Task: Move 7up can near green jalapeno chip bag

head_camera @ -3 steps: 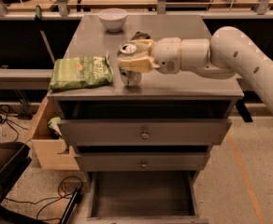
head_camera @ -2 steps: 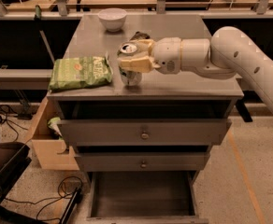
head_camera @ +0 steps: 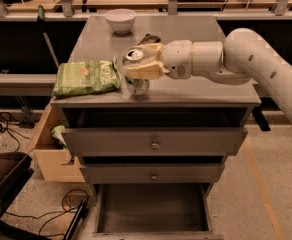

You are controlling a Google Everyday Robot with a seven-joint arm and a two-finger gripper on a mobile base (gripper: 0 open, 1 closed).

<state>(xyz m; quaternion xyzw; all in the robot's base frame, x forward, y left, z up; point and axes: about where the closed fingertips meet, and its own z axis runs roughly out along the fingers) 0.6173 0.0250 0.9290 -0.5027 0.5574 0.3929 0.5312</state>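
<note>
The 7up can (head_camera: 135, 84) stands upright near the front edge of the grey cabinet top (head_camera: 196, 91), its pull-tab top showing. My gripper (head_camera: 137, 64) reaches in from the right and its cream fingers (head_camera: 145, 70) open around the can's upper half. The green jalapeno chip bag (head_camera: 87, 77) lies flat at the front left of the top, just left of the can, with a narrow gap between them.
A white bowl (head_camera: 120, 20) sits at the back of the top. A small dark wrapper (head_camera: 149, 38) lies behind my gripper. The cabinet's bottom drawer (head_camera: 152, 211) is pulled open. A wooden box (head_camera: 50, 151) stands to the left of the cabinet.
</note>
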